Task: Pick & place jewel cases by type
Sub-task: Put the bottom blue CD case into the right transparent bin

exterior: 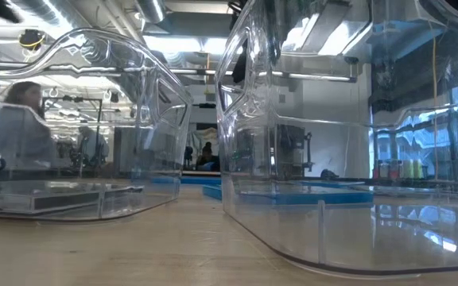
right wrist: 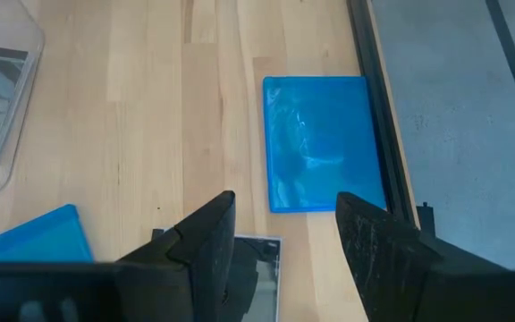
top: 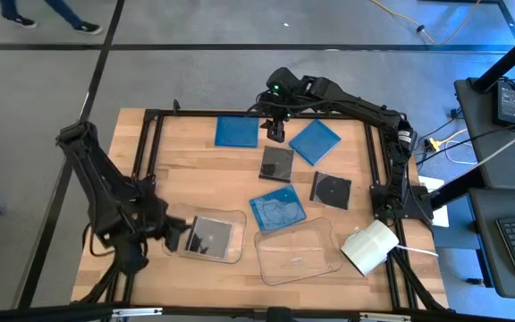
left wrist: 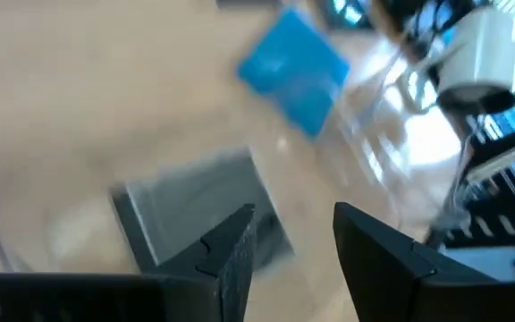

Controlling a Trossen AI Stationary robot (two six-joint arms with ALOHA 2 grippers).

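High view puts the left gripper [top: 179, 237] at about eight o'clock on the table [top: 186, 152], at the left edge of a clear tray [top: 229, 253]. Its fingers stand apart with nothing between them, and a dark case [top: 209, 236] lies flat inside that tray, just past the tips. At three o'clock from there sits a second clear tray [top: 316, 259], with a blue case [top: 277, 210] touching its far rim. Toward the table's middle lie two more dark cases [top: 277, 164] [top: 331, 190]. The right gripper [top: 276, 131] hangs at twelve o'clock, fingers parted and holding nothing, between two blue cases [top: 236, 131] [top: 315, 141] near the far edge. A white cylinder [top: 368, 248] rests at four o'clock, by the right arm's base.
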